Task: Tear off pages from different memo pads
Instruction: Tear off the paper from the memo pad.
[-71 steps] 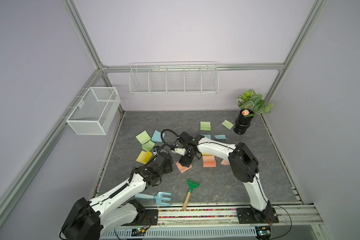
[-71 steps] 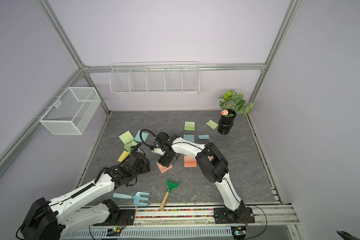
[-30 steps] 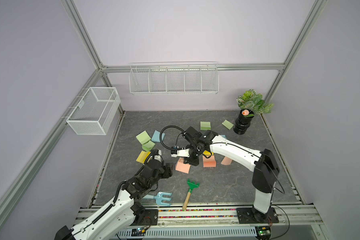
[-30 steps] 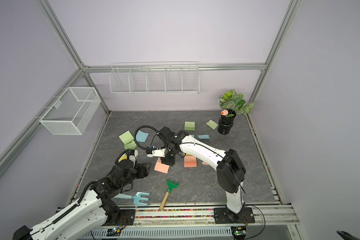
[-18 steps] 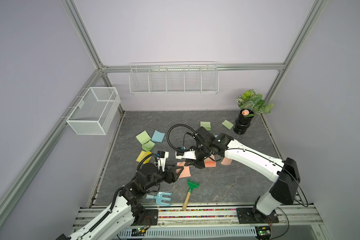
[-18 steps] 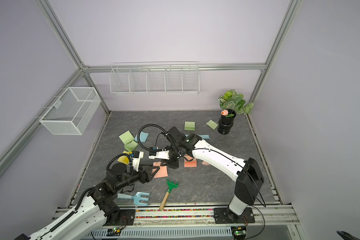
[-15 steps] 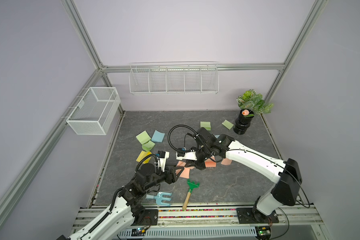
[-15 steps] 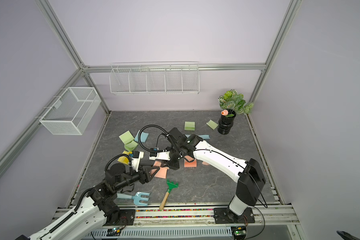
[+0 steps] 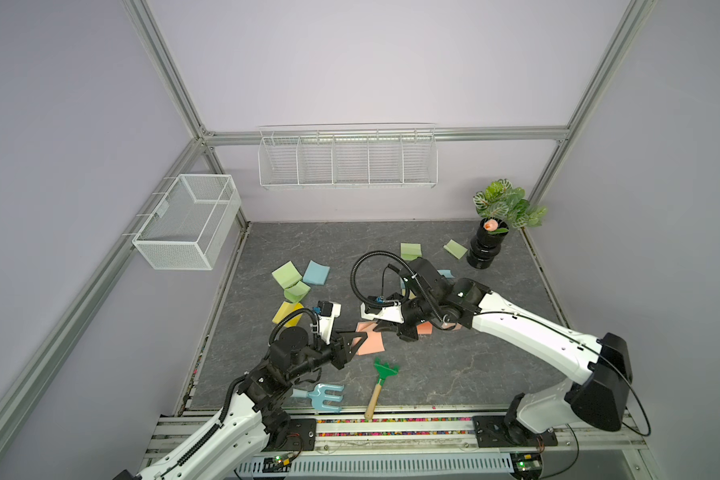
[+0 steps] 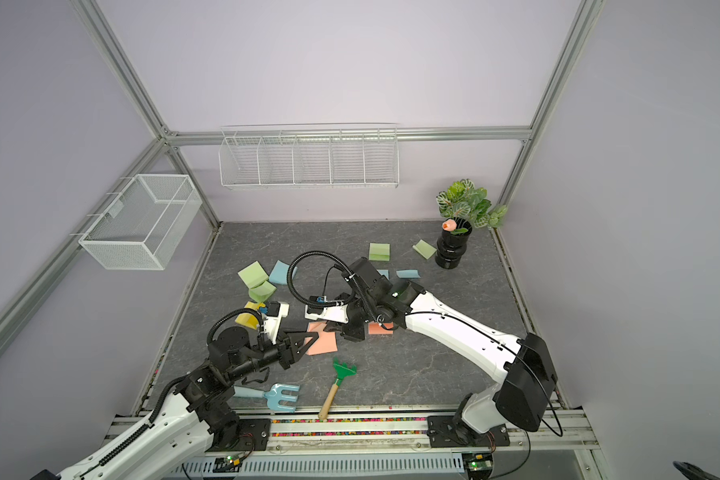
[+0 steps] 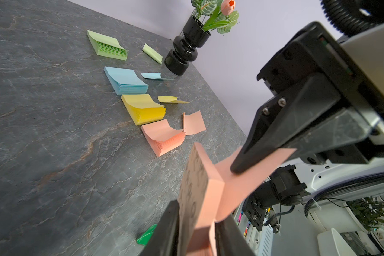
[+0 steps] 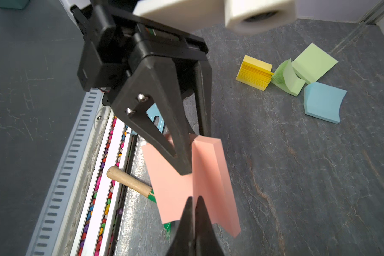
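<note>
A salmon-orange memo pad [image 11: 208,195] stands on edge above the table, clamped between the jaws of my left gripper [image 11: 197,223]. Its top page [image 11: 248,177] bends away from the block and is pinched by my right gripper [image 12: 193,200], which is shut on it. In both top views the two grippers meet over the front middle of the table: left gripper [image 9: 360,334], right gripper [image 9: 376,326], pad [image 10: 323,341]. Other memo pads lie flat: green [image 11: 106,45], blue [image 11: 125,81], yellow [image 11: 143,108], salmon [image 11: 162,136]. Loose pages, one salmon [image 11: 194,123], lie beside them.
A black vase with a plant [image 9: 487,249] stands at the back right. A green toy rake [image 9: 381,380] and a blue toy fork [image 9: 321,397] lie near the front rail. More pads [image 9: 292,282] are clustered at the left. Wire baskets [image 9: 188,222] hang on the walls.
My left gripper has come in from the left and closed on the salmon pad. My right gripper has shut on the sheet and risen.
</note>
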